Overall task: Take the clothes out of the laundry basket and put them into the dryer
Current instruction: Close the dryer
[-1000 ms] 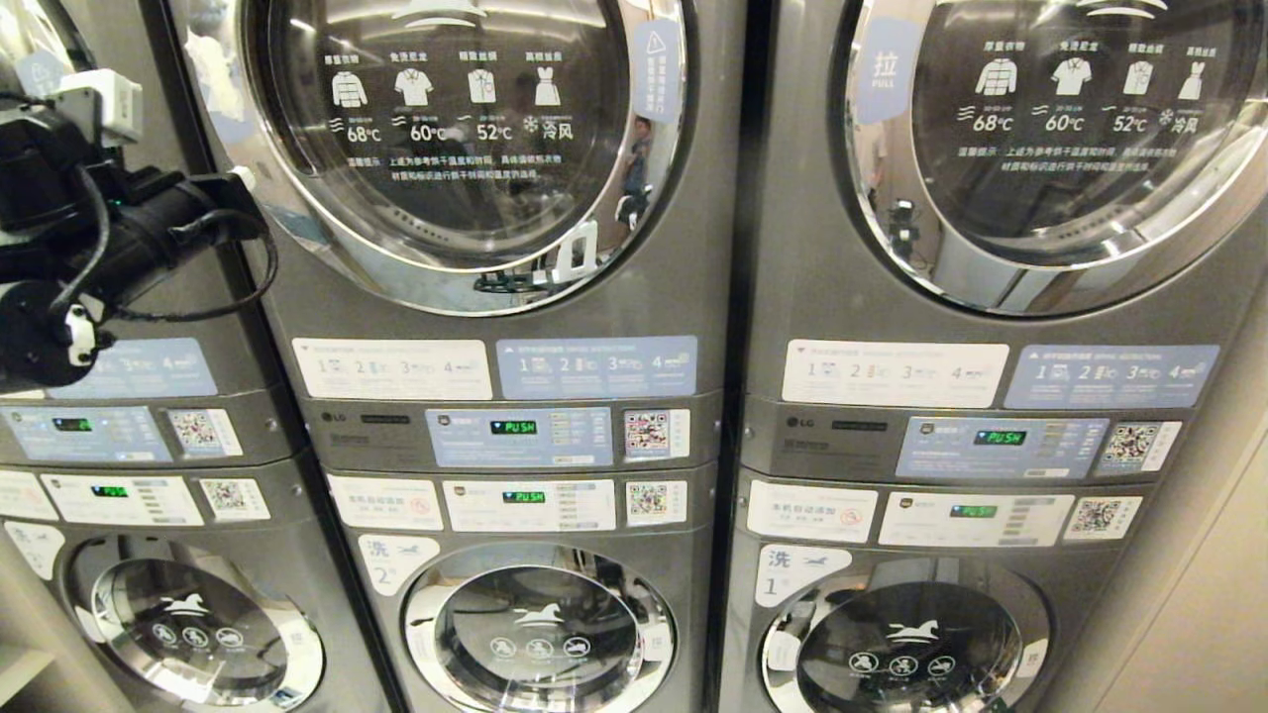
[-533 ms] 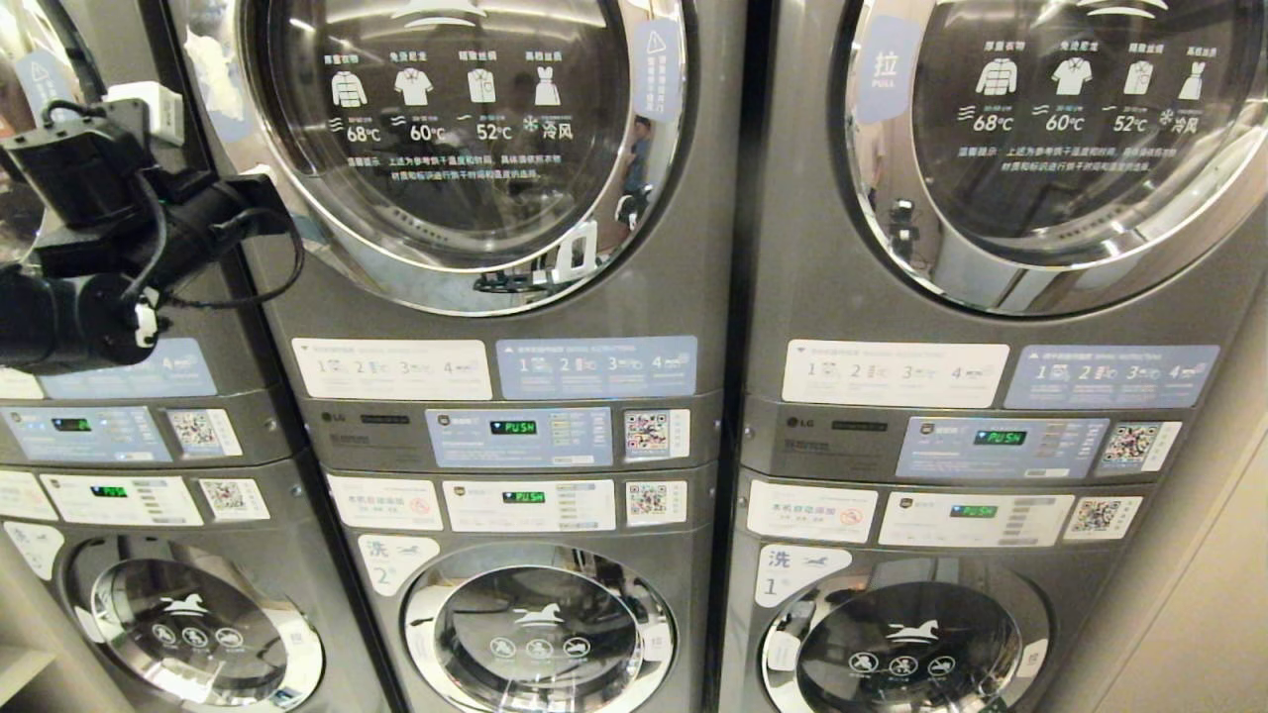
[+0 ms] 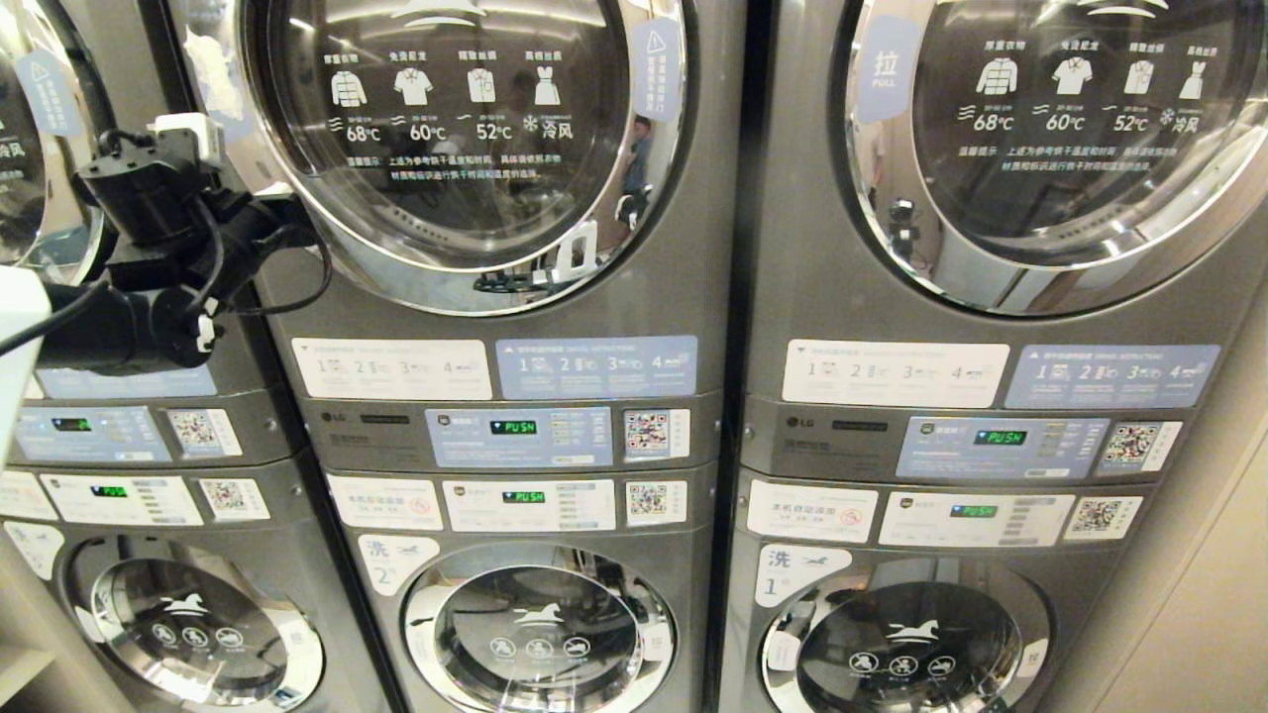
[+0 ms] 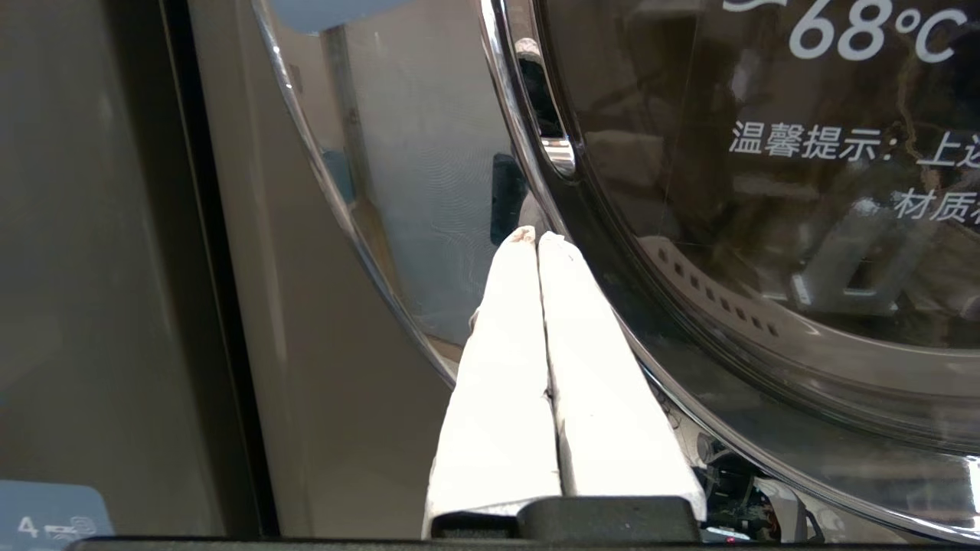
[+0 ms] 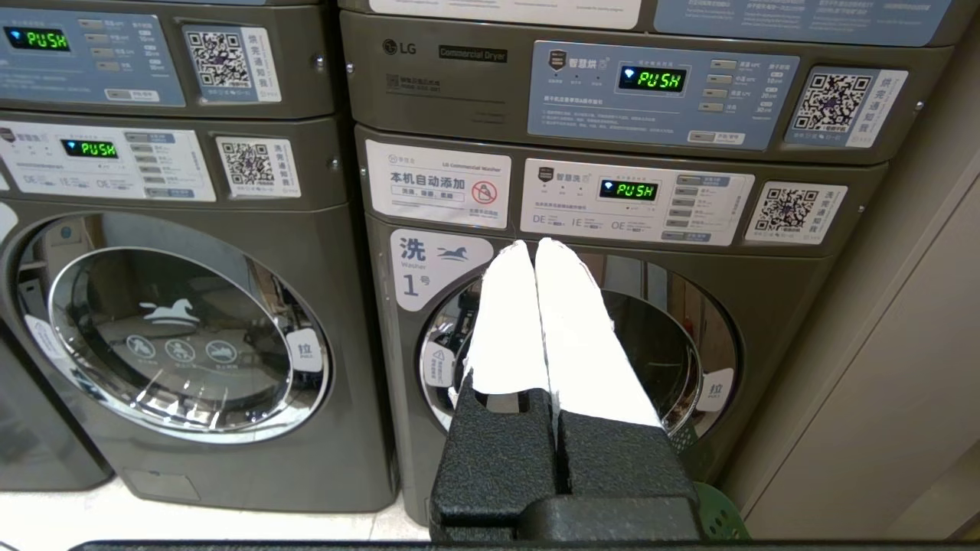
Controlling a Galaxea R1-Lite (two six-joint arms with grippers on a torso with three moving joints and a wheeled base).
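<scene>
Since the dryer door (image 4: 766,252) is shut and no clothes show, opening it comes first. Just ahead of the left gripper (image 4: 536,239) — fingers pressed together, holding nothing — sits the door's chrome rim (image 4: 528,130); hook its slot squarely. Right gripper (image 5: 534,246) hangs closed, empty, low.

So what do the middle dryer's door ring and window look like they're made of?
The door ring looks like chromed or polished metal, possibly plated plastic: it mirrors the room brightly. The window appears to be dark tinted glass, glossy, with printed white icons and reflections across it.
</scene>
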